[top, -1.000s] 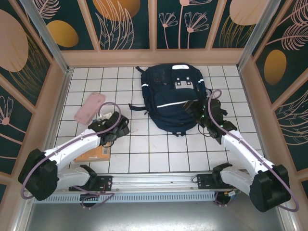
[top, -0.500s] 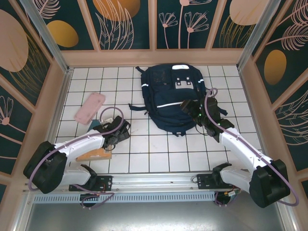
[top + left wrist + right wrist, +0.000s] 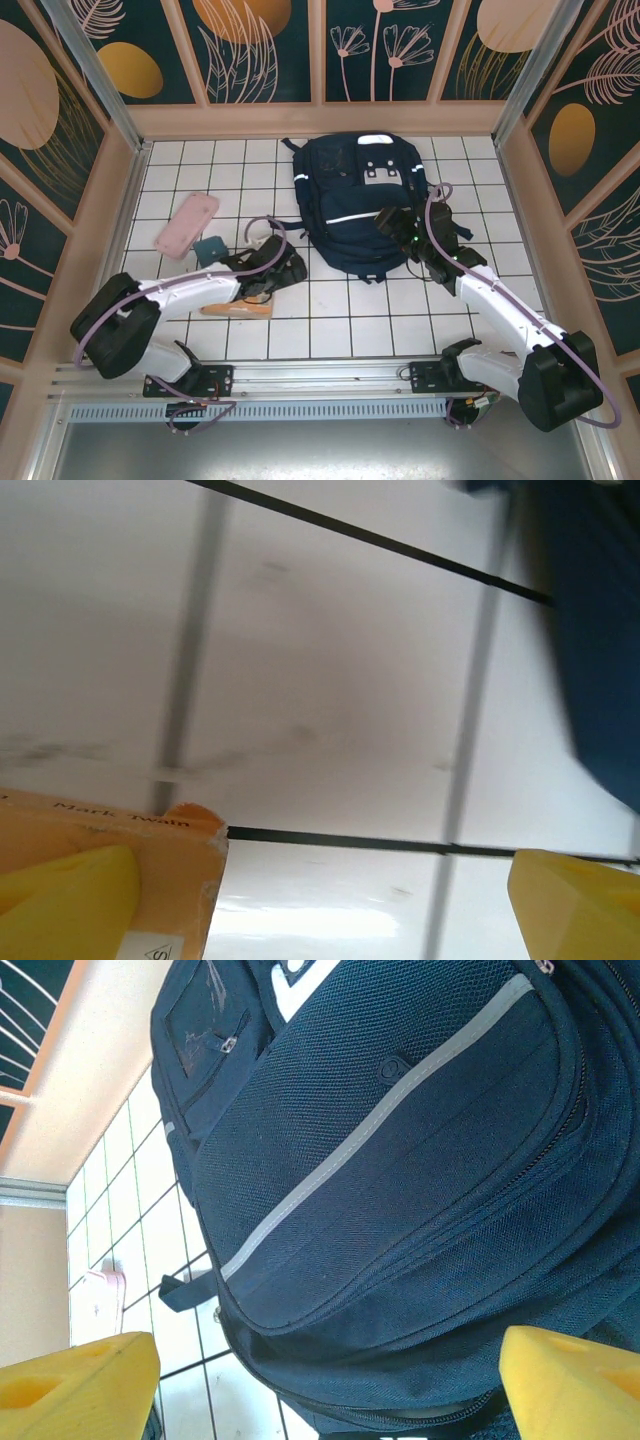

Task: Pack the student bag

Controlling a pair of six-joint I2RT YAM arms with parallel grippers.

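The student bag [image 3: 358, 195], a large navy backpack with a white stripe, lies flat at the back centre of the tiled table. My right gripper [image 3: 389, 219] hovers open over its lower right part. In the right wrist view the bag [image 3: 400, 1190] spans the gap between the yellow fingers [image 3: 80, 1385], and a zipper line runs along its lower edge. My left gripper [image 3: 291, 269] is low over the tiles just left of the bag, open. An orange book [image 3: 150, 880] lies beside its left finger [image 3: 60, 905], and the bag's edge [image 3: 600, 630] shows at the right.
The orange book [image 3: 238, 308] lies on the tiles below the left forearm. A pink case [image 3: 187, 223] and a small teal booklet [image 3: 210, 248] sit at the left. Wooden walls enclose the table; the rail and arm bases line the near edge.
The left arm has swung right toward the bag, and the orange book has shifted right with it, uncovering the teal booklet. The right gripper has edged further onto the bag.
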